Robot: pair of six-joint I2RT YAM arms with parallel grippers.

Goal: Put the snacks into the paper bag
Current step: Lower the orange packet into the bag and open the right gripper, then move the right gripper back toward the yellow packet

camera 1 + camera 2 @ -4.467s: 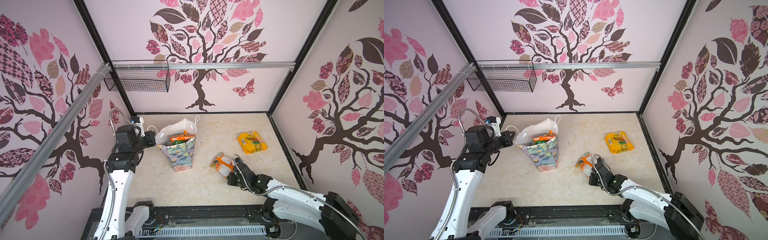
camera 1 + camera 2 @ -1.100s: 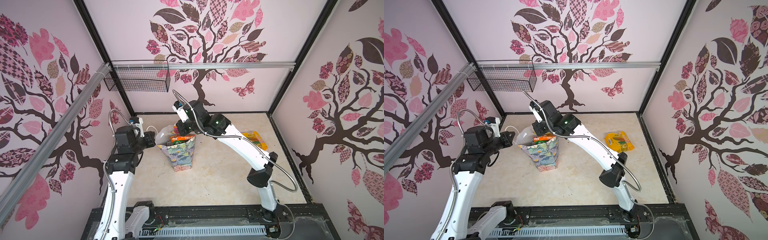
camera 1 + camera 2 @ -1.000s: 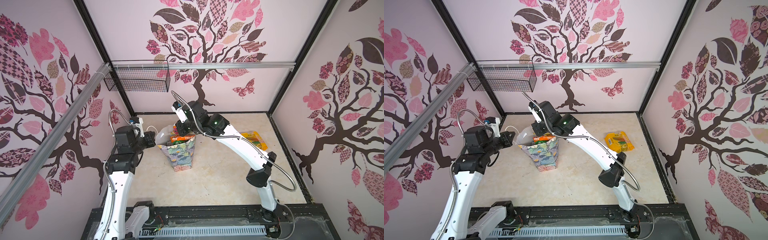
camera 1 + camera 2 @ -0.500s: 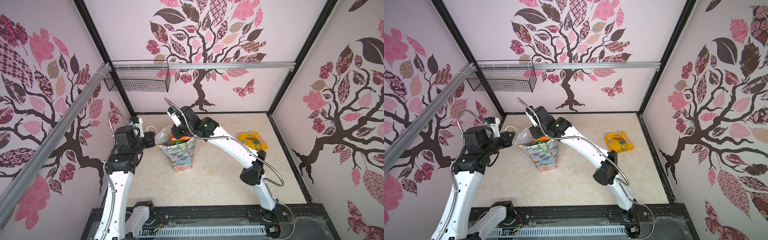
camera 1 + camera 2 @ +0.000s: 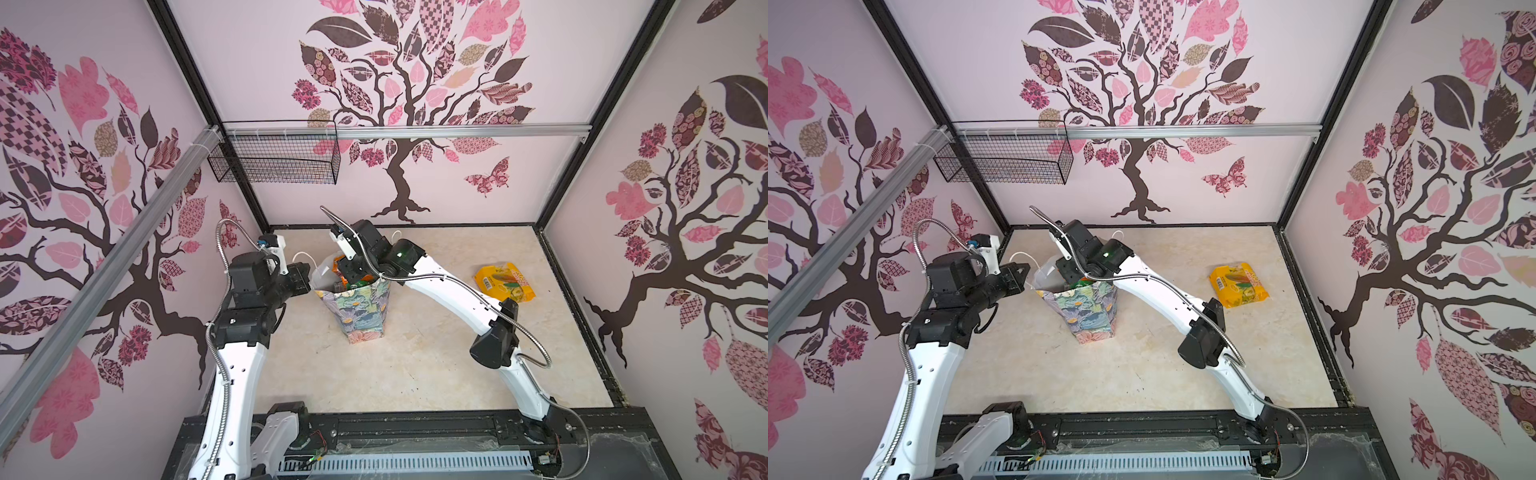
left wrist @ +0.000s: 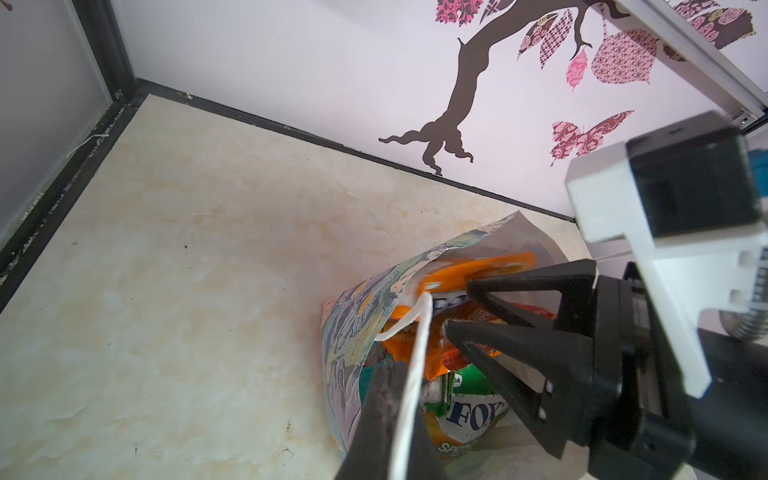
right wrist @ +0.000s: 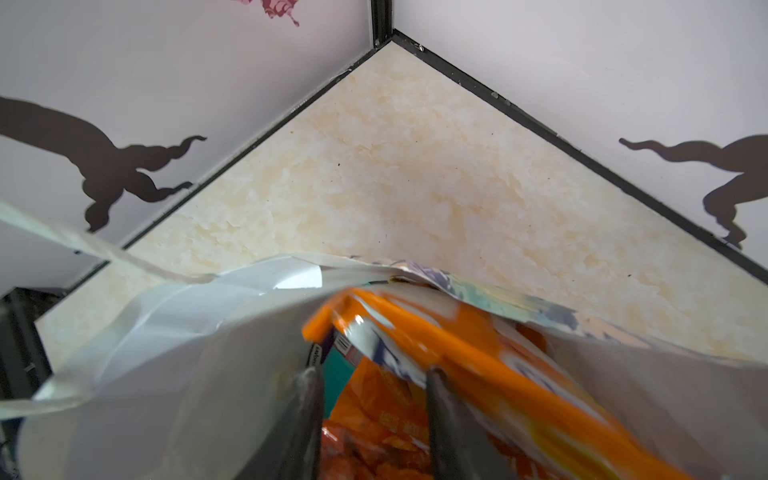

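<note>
The paper bag (image 5: 361,309) (image 5: 1091,311) stands upright at mid-left of the floor, with several snacks inside. My left gripper (image 5: 305,276) (image 6: 401,374) is shut on its white cord handle (image 6: 417,332) and holds the mouth wide. My right gripper (image 5: 352,272) (image 7: 372,374) hangs in the bag's mouth, jaws apart. An orange-and-white packet (image 7: 436,332) (image 6: 478,270), blurred, lies loose just past its fingertips, above orange and green packets (image 6: 469,386). One yellow packet (image 5: 505,282) (image 5: 1239,284) lies flat on the floor at the right.
A black wire basket (image 5: 276,158) hangs on the back wall, upper left. Walls close in the floor on three sides. The right arm's elbow (image 5: 494,340) stands over the floor between the bag and the yellow packet.
The right arm carried the orange-and-white packet from the front floor to the bag. In the last second it shifted left over the mouth, its jaws opened and let the packet go. The left arm stayed still.
</note>
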